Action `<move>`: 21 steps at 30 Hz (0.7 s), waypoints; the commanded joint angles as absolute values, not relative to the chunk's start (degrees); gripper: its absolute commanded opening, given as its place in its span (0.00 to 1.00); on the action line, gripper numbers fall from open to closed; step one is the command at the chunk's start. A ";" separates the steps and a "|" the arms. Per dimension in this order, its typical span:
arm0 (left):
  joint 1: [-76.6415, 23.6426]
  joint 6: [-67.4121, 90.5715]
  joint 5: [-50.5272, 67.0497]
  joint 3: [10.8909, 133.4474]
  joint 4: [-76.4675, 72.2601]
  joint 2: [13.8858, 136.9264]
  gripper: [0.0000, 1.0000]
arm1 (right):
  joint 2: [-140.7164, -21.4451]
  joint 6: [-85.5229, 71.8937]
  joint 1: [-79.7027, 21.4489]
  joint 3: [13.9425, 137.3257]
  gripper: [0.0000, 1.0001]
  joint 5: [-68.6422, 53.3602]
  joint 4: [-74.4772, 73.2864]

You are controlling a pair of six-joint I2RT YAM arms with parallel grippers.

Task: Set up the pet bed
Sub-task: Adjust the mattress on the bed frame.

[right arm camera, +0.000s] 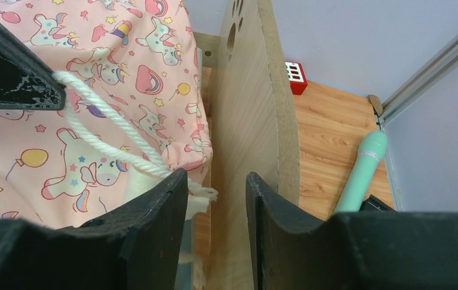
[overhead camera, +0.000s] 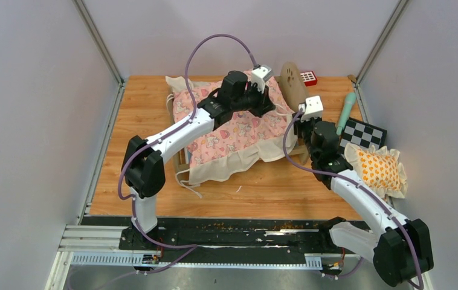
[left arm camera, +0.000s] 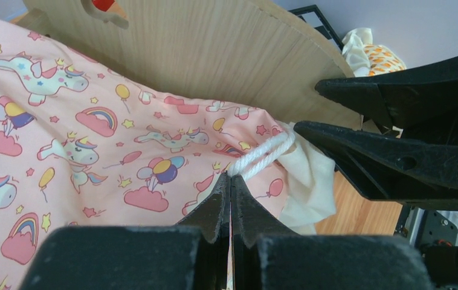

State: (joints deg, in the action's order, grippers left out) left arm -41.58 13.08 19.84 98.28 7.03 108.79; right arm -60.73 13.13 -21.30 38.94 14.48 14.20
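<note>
The pet bed's wooden headboard with its paw-print cutout stands upright at the back right. Its pink unicorn quilt lies rumpled across the frame. My left gripper is shut on a white cord at the quilt's corner by the headboard, and the cord comes out from its tips. My right gripper is open close beside that corner. The headboard's face shows between its fingers, and the cord runs past its left finger, with nothing gripped. In the top view the right gripper sits just below the headboard.
An orange-patterned frilled pillow lies at the right edge beside my right arm. A black-and-white checkered board and a mint-green tube lie behind it. A small red block sits at the back wall. Grey walls enclose the table.
</note>
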 commanded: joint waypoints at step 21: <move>-45.80 14.97 21.10 108.06 9.46 114.33 0.00 | -45.38 0.36 -18.80 46.40 0.63 16.66 -2.79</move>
State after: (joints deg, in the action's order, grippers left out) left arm -44.42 14.85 20.86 105.51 9.34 113.03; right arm -44.03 3.64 -20.75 41.15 15.97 2.37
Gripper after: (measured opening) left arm 0.006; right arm 0.621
